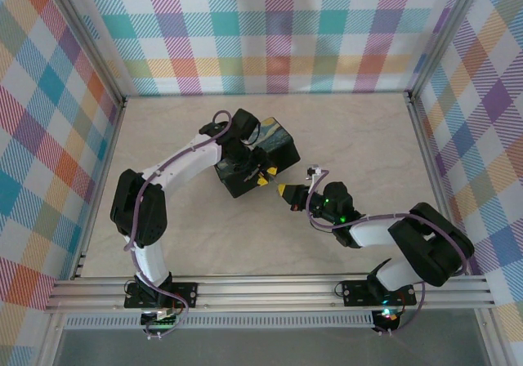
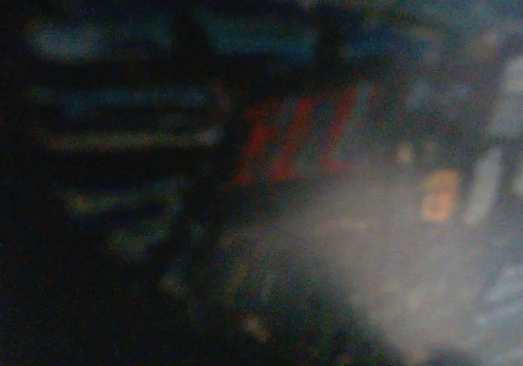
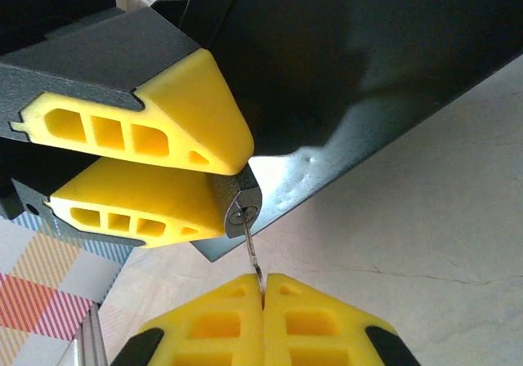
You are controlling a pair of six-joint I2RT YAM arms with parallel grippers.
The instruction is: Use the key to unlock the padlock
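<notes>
The small grey padlock is clamped between the two yellow fingers of my left gripper, its keyhole end facing the right wrist camera. The thin metal key runs from that keyhole down into my right gripper, which is shut on it. Its tip sits in the keyhole. From above, my left gripper and my right gripper meet tip to tip mid-table. The shackle is hidden behind the fingers.
The dark box with the night-sky print lies right behind the left gripper, and its dark side looms above the padlock. The left wrist view is dark and blurred, with red lettering close up. Bare tabletop lies around.
</notes>
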